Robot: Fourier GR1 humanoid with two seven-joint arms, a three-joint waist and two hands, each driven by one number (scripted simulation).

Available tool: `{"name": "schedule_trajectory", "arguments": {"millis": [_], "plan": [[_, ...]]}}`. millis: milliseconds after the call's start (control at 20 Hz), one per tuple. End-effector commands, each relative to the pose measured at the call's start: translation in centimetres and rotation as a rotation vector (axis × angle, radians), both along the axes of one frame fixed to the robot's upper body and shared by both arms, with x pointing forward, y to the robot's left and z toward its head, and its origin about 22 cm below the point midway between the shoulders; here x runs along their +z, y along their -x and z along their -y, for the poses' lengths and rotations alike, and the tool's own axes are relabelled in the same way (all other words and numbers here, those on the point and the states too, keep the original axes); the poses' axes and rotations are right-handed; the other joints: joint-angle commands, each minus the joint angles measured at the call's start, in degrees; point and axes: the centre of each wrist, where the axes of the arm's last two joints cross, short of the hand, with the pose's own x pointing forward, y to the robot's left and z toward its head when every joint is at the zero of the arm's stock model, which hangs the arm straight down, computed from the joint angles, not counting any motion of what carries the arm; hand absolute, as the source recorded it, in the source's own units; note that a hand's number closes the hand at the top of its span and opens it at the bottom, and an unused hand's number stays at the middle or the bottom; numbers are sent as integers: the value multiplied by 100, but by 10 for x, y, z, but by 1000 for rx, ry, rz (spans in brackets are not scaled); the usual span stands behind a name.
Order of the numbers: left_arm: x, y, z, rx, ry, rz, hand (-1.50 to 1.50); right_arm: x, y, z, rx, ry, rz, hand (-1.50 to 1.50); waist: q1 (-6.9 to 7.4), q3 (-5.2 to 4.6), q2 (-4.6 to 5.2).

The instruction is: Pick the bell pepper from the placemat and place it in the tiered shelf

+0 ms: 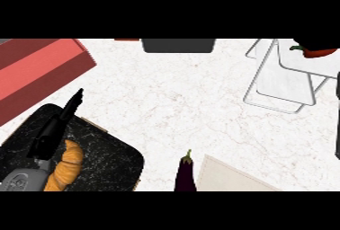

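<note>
Bell pepper (315, 50): red with a green stem, lying on the upper level of the white wire tiered shelf (279, 85) at the far right of the counter (179, 99). Well apart from the placemat (229, 177), off it entirely.

Placemat: pale beige, at the near edge, right of centre, cut off by the lower border. Just beside its left edge, a dark purple eggplant (185, 173), stem pointing away from the robot.

Left hand (56, 128): at the lower left, above a black speckled tray (113, 157). Fingers (73, 101) straight and released, pointing up and slightly right, grasping nothing. Grey forearm coming in from the lower left corner. Right beside the hand, on the tray, an orange-brown croissant (65, 166).

Right hand (338, 117): only a dark sliver at the right border, below the shelf, and a black part at the upper right, over the bell pepper. Released or clenched, impossible to tell.

Elsewhere: a red and pink striped block (40, 67) at the far left corner, set at an angle. At the far edge near the middle, a dark grey box (178, 45), partly cut off.
</note>
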Motion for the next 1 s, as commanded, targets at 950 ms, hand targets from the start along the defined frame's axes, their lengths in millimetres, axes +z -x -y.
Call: {"name": "schedule_trajectory", "arguments": {"millis": [950], "plan": [[1, 10, -10, 36, 12, -11, 0, 55, 240, 143, -218, -310, 215, -150, -223, 41, -21]]}}
